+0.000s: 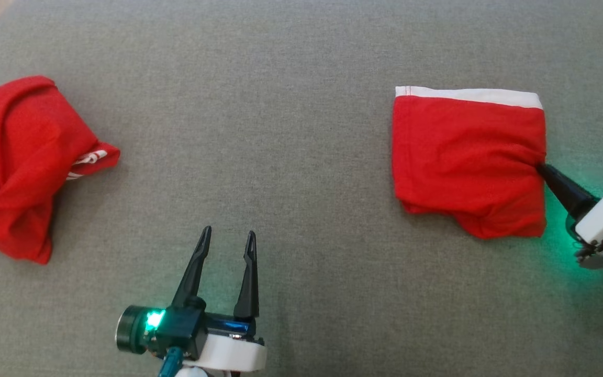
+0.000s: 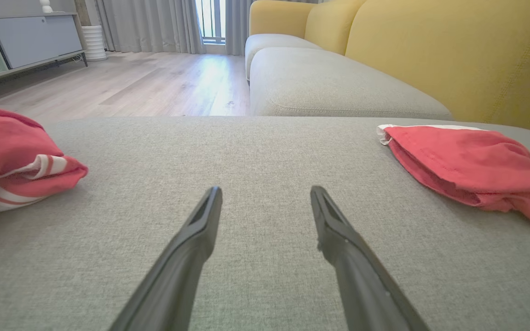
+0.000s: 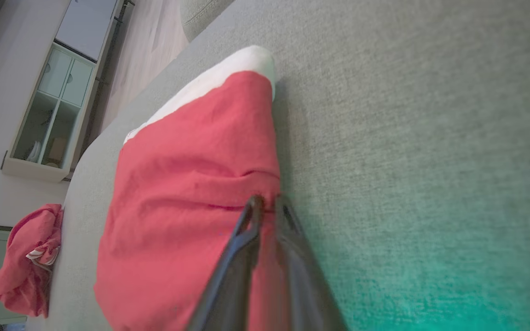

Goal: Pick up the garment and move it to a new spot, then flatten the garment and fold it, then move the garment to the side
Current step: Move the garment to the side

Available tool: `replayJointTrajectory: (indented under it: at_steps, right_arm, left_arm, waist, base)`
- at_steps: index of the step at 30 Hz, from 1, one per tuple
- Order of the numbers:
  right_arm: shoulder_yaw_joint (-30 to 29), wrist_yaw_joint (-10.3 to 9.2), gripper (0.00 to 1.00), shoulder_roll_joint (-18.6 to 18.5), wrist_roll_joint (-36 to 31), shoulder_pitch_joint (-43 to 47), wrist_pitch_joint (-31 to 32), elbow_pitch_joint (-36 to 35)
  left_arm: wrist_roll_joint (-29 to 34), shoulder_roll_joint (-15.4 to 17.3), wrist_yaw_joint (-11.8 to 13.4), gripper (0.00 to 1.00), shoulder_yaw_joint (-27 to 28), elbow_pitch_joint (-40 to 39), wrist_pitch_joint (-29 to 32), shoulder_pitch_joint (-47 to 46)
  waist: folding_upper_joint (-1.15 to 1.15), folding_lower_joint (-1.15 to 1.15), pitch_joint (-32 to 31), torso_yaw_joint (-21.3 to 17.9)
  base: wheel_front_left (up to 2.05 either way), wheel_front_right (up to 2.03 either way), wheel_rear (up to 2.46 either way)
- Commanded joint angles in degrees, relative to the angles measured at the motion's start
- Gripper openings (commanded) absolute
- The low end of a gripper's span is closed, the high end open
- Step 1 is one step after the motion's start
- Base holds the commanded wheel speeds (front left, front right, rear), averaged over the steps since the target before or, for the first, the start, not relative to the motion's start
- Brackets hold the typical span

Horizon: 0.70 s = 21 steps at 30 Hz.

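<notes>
- The folded red garment [image 1: 464, 157] lies at the right on the grey sofa cushion [image 1: 280, 78].
- The right gripper [image 1: 541, 167] pinches its right edge, fingers almost closed; the left gripper [image 1: 228, 235] has its fingers wide apart, empty.
- Best to drag it low and slowly, so the fold holds.

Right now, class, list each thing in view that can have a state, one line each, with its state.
folded garment: folded flat, white band along the far edge, right edge pinched.
crumpled garment: bunched up, not yet folded, untouched.
left hand: open, holding nothing.
right hand: closed on the folded garment's right edge.
</notes>
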Motion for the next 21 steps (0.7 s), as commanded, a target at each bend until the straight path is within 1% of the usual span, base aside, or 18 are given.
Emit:
replayJointTrajectory:
  at_steps: [1,6,11,15,21]
  right_arm:
    - [0.8,-0.05,0.00,-1.7,1.0,-1.3,-0.3,-1.2]
    - [2.2,-0.05,0.00,-2.4,2.4,-2.2,-0.8,-1.4]
    - [3.1,-0.05,0.00,-4.6,2.7,-2.8,-3.0,-2.9]
    - [3.3,-0.05,0.00,-8.2,2.2,-2.8,-4.8,-3.9]
    - [1.9,-0.05,0.00,-15.1,1.1,-3.1,-6.7,-4.0]
  left_arm:
    - [-0.2,-0.1,0.4,1.00,1.4,-1.5,-0.5,-1.5]
    - [0.1,-0.1,0.5,1.00,1.5,-1.3,-0.5,-2.3]
    - [0.5,-0.1,0.3,1.00,1.6,-1.3,-0.5,-2.9]
    - [0.8,-0.1,-0.1,1.00,1.8,-1.2,-0.5,-3.5]
    - [1.5,-0.1,-0.7,1.00,2.2,-1.0,-0.5,-4.7]
  waist:
    - [0.00,-0.01,0.2,-0.2]
    - [0.00,-0.01,1.0,-1.2]
    - [0.00,-0.01,1.8,-3.0]
    - [0.00,-0.01,2.7,-5.0]
    - [0.00,-0.01,4.5,-8.3]
  base:
    - [0.00,0.00,0.00]
    - [0.00,0.00,0.00]
    - [0.00,0.00,0.00]
    - [0.00,0.00,0.00]
    - [0.00,0.00,0.00]
